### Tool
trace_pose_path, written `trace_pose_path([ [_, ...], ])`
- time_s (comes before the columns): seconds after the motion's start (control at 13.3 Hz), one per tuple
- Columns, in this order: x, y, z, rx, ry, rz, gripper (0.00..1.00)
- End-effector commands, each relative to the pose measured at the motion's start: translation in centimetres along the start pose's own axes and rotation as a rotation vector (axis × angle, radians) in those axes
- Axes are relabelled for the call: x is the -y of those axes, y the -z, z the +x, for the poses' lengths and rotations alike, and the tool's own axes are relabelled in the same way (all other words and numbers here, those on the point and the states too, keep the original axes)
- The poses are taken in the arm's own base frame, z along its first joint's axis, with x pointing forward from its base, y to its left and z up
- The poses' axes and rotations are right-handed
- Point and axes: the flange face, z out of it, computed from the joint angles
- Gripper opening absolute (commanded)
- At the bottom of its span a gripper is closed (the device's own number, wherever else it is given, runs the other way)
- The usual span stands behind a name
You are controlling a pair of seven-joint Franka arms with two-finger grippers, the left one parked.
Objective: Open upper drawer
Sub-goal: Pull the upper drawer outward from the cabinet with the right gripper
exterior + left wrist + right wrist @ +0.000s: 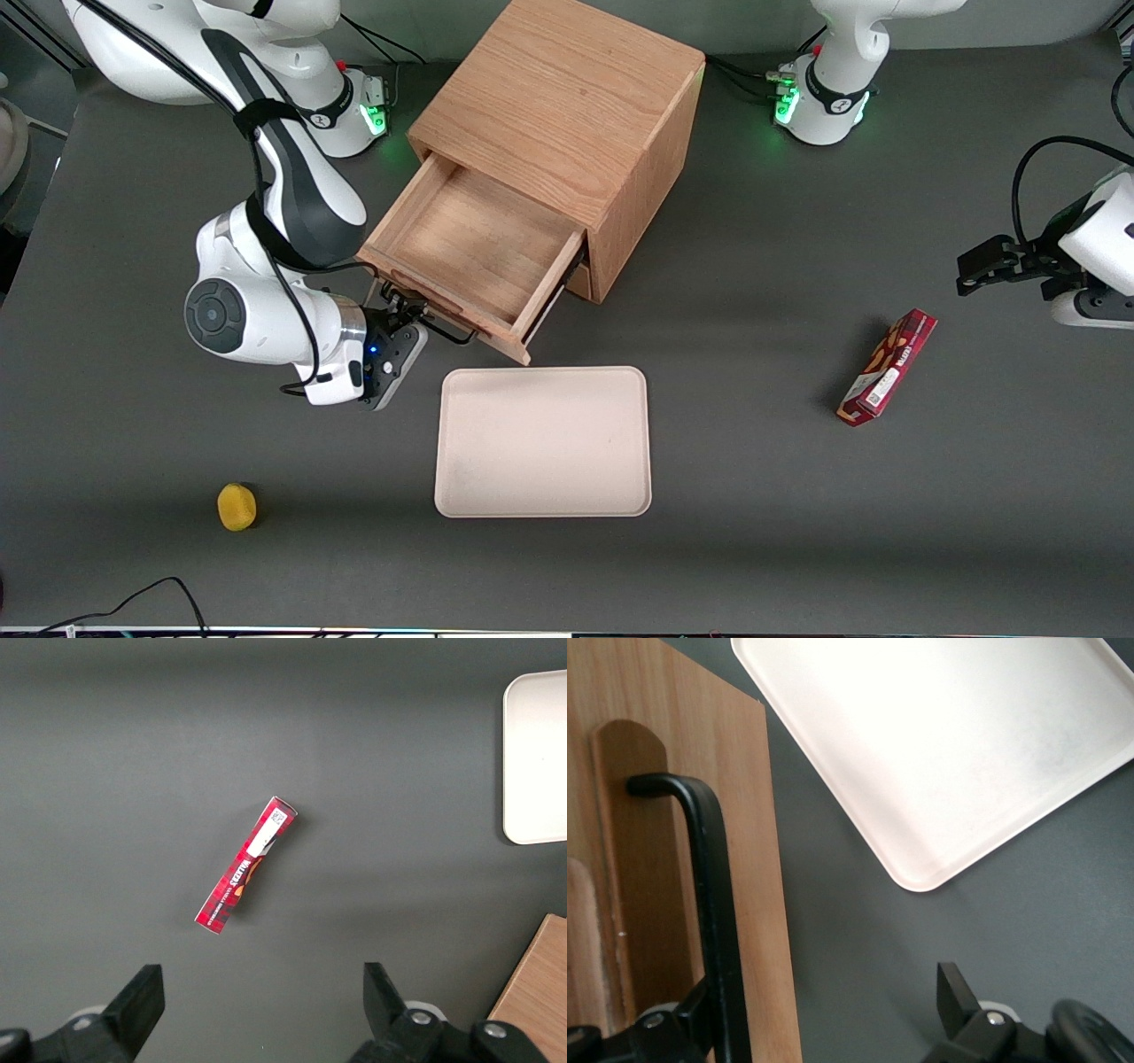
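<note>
At upper drawer (474, 248) front edge: tool (409, 330) spread around black handle (713, 904); tray (543, 441) just beside.

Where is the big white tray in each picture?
Front view: the tray lies flat on the table, nearer the camera than the open upper drawer, beside the gripper.
Left wrist view: only the tray's edge shows, near the cabinet.
Right wrist view: the tray's corner shows beside the drawer's black handle.
Shared landmark: the tray's rounded corner.
</note>
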Motion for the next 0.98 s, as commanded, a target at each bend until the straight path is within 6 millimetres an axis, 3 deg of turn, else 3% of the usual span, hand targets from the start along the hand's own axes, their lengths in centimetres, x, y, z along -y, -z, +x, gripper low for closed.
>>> trace_pose_path([
  [0.0, -1.3, 0.4, 0.5, 0.023, 0.030, -0.024, 1.00],
  [0.53, -3.1, 1.8, 0.0, 0.035, 0.051, -0.051, 1.00],
  [0.9, -2.5, 2.9, 0.5, 0.034, 0.048, -0.050, 1.00],
])
